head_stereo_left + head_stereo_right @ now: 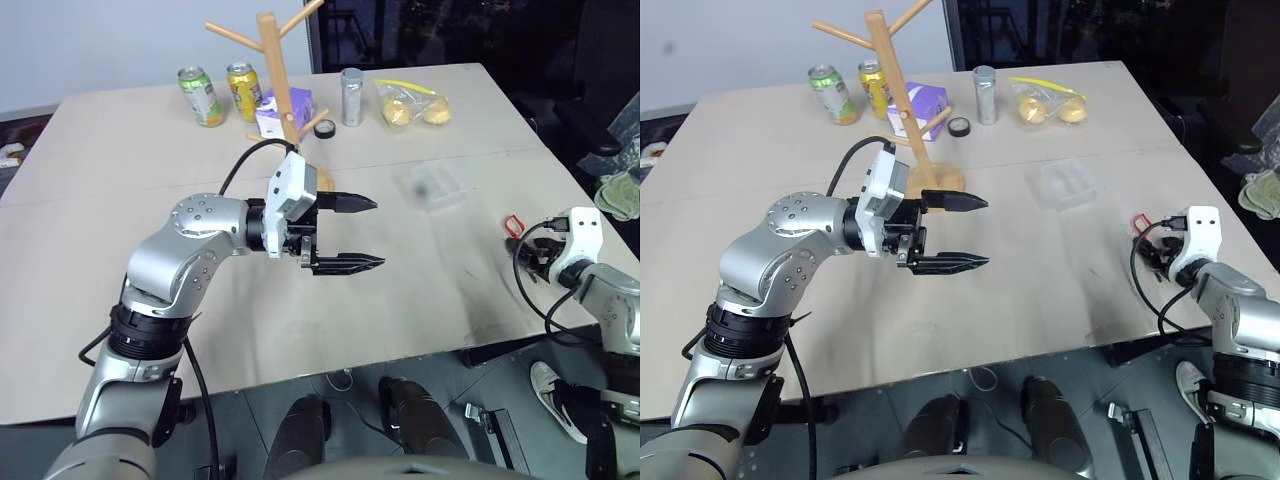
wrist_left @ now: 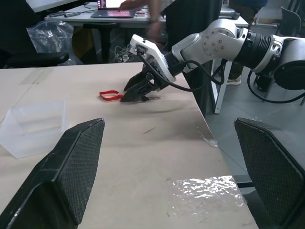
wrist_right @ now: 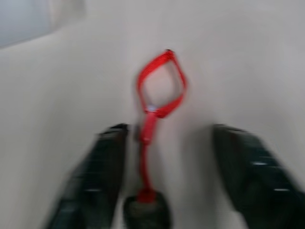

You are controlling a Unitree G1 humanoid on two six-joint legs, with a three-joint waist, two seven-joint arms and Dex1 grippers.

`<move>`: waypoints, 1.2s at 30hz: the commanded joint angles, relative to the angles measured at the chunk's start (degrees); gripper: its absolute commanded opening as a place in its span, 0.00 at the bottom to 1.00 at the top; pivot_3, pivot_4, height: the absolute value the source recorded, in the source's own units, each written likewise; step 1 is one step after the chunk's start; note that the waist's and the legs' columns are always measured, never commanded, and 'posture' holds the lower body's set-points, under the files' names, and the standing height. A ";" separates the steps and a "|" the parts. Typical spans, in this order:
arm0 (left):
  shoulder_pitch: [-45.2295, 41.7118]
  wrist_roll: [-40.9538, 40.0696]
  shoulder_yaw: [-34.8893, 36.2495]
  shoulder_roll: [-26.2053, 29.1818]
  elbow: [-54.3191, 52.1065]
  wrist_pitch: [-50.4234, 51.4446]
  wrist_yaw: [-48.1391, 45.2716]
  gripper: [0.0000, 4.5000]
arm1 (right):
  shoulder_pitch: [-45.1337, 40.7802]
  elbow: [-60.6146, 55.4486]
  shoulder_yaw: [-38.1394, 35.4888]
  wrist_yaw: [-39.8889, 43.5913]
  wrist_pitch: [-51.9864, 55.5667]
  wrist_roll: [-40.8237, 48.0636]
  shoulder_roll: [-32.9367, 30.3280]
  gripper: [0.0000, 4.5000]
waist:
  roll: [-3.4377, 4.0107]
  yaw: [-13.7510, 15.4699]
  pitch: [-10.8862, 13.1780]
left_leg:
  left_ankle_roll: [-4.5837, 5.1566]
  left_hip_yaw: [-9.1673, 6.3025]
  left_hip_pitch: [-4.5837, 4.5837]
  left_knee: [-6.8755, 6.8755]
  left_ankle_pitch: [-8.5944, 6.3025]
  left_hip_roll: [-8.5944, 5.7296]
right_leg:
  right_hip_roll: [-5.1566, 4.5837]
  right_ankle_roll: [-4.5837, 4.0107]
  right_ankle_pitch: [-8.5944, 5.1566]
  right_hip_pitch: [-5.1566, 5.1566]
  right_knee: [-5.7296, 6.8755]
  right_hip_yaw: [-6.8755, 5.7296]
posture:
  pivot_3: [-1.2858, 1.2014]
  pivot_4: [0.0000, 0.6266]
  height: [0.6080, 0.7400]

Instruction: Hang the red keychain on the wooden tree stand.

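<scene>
Red keychain (image 3: 159,90) flat on worktop (image 1: 420,290), between right pincer (image 3: 174,157) fingers, apart, maybe not gripping; left pincer (image 1: 360,235) spread, empty.

The pale bench (image 1: 120,290) is carrying the wooden tree stand (image 1: 275,60), two cans (image 1: 201,96), a metal tin (image 1: 351,96) and a bagged snack (image 1: 412,106) beyond the left jaws. The red keychain (image 3: 159,90) is lying between the right jaws.
</scene>
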 commanded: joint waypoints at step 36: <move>16.06 -19.86 31.37 -0.95 -17.90 13.88 38.94 1.00 | -13.54 -13.21 29.75 -4.77 -32.05 -11.69 23.70 0.01 | 0.01 0.21 0.02 | -0.03 0.17 0.13 -0.11 0.00 0.08 | 0.01 -0.06 -0.02 -0.07 0.00 0.10 | 0.52 0.24 1.00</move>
